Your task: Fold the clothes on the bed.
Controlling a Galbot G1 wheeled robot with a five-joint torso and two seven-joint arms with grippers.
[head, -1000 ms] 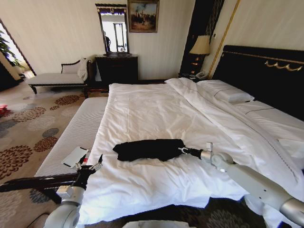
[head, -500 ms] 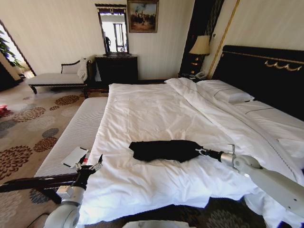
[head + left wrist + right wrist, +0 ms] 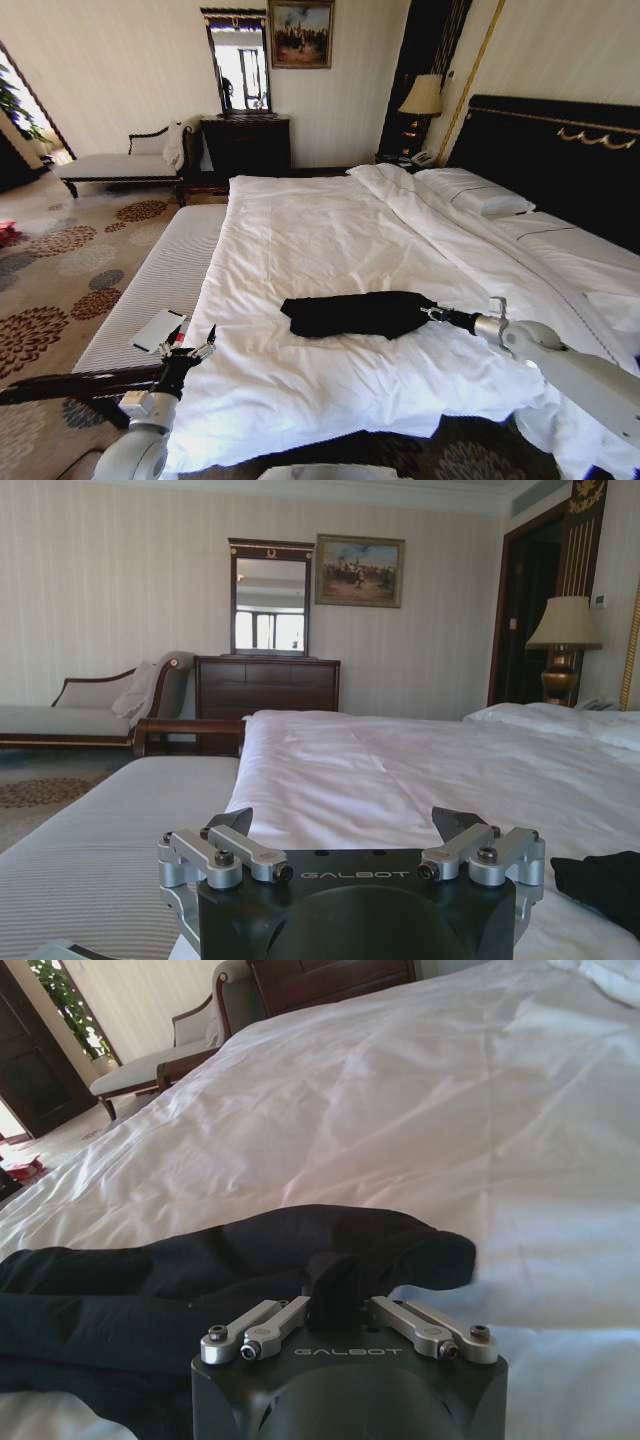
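The bed [image 3: 330, 240] takes up most of the room ahead, covered by a white duvet [image 3: 300, 380] that hangs over its near edge, with pillows [image 3: 480, 195] stacked toward the dark headboard [image 3: 560, 150] on the right. A long padded bench [image 3: 160, 280] runs along the bed's left side, and a small flat white object [image 3: 158, 328] lies on its near end.

The black T-shirt [image 3: 355, 313] lies bunched into a long, narrow bundle on the duvet, roughly in the middle of the near half of the bed. In the right wrist view the same shirt [image 3: 200, 1270] spreads out in front of the fingers, and in the left wrist view its dark end [image 3: 600, 885] shows at the side.

The right gripper [image 3: 432, 314] reaches in from the right, low over the duvet, at the bundle's right-hand end; its fingers are closed tight on a fold of that fabric [image 3: 340, 1285].

The left gripper [image 3: 188, 345] sits off the near left corner of the bed, over the bench's end, fingers spread wide and holding nothing [image 3: 355, 830].
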